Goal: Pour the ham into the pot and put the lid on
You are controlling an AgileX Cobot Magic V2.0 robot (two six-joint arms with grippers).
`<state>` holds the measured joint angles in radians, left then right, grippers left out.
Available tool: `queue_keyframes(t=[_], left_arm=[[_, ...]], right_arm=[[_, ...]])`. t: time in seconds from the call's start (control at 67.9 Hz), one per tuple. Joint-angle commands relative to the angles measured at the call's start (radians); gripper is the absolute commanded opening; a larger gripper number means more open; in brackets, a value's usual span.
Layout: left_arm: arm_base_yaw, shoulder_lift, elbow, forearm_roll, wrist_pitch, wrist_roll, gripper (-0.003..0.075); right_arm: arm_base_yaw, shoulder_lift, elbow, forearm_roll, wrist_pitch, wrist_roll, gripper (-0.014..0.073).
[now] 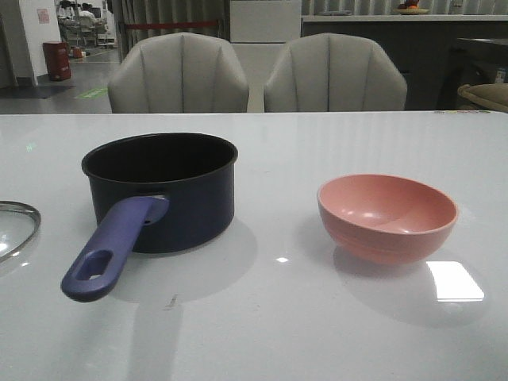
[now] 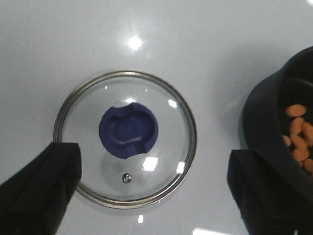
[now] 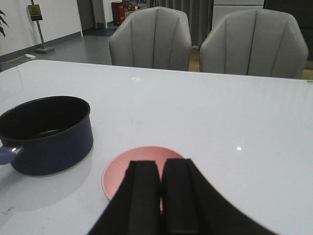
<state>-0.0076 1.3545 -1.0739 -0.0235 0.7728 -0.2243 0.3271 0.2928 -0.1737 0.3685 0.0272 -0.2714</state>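
The dark navy pot stands left of centre, its purple-blue handle pointing toward me. The left wrist view shows orange-pink ham chunks inside the pot. The glass lid with its dark-blue knob lies flat on the table; only its rim shows at the front view's left edge. My left gripper is open above the lid, one finger on each side, apart from it. My right gripper is shut and empty above the near side of the empty pink bowl.
The pink bowl stands right of centre on the white glossy table. Two grey chairs stand behind the table's far edge. Neither arm shows in the front view.
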Motion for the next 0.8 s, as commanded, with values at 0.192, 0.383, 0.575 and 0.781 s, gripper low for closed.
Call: queue_keyframes(t=[0.192, 0.383, 0.575, 0.781], left_arm=[[0.015, 0.244, -0.243, -0.008, 0.211, 0.066, 0.0658], [0.052, 0.35, -0.317, -0.035, 0.266, 0.066, 0.0658], [0.068, 0.419, -0.345, -0.044, 0.307, 0.084, 0.0658], [0.068, 0.471, -0.347, -0.081, 0.303, 0.113, 0.0658]], right_arm=[[0.002, 0.005, -0.027, 0.001, -0.08, -0.007, 0.0166], [0.002, 0.005, -0.027, 0.001, -0.08, -0.007, 0.0166], [0.002, 0.005, -0.027, 0.001, -0.08, -0.007, 0.0166], [0.002, 0.005, -0.027, 0.001, -0.08, -0.007, 0.0166]])
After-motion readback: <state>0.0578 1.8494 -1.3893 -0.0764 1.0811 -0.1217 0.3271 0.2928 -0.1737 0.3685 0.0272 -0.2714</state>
